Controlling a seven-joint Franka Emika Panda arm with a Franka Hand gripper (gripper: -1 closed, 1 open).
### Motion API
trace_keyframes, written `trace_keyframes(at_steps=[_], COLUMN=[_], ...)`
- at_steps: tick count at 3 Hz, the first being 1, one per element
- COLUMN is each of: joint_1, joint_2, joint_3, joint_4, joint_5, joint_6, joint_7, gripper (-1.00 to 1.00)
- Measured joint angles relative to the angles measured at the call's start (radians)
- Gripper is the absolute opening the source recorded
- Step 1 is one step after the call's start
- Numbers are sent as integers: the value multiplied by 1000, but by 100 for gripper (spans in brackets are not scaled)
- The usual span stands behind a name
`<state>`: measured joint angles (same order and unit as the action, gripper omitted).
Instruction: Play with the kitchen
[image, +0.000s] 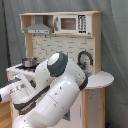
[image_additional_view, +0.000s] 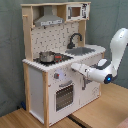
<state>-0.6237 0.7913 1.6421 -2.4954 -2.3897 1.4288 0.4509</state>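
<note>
A: The arm (image_additional_view: 100, 72) reaches in from three o'clock toward the front of the kitchen (image_additional_view: 50, 65), which stands on the wooden floor against the grey backdrop.

B: And the gripper (image_additional_view: 74, 66) sits just beside the knobs (image_additional_view: 61, 76), above the oven door (image_additional_view: 63, 96). Jaws? Cannot tell from here.

A: In the first exterior view the arm's bulk hides the panel.

B: My read: it's turning a knob. Next comes more of the twist, in place.
</note>
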Motion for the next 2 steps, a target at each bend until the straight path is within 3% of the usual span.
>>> trace_keyframes(at_steps=[2], joint_1=[7], joint_2=[-2], joint_3=[-5], joint_4=[0], joint_5=[-6], joint_6=[-9], joint_7=[-250], gripper=[-100])
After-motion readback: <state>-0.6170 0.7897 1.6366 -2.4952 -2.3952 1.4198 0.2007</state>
